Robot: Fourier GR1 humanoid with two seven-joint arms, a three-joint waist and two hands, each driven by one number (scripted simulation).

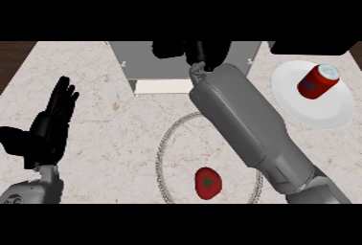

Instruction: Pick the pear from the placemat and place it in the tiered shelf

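My right forearm reaches up the middle of the head view to the grey tiered shelf (139,58) at the back of the counter. My right hand (212,50) is a dark shape over the shelf's top, mostly cut off by the view's upper edge. No pear shows anywhere; whether the hand hides one I cannot tell. The round placemat (161,152) with a braided rim lies in front of the shelf, partly under my forearm. My left hand (47,128) rests open at the left, fingers up, with nothing in it.
A red tomato-like fruit (207,183) with a green stem spot lies on the placemat's near part. A white plate (320,109) at the right carries a red can (317,82) standing upright. A pale lower tier (163,86) juts from the shelf's front.
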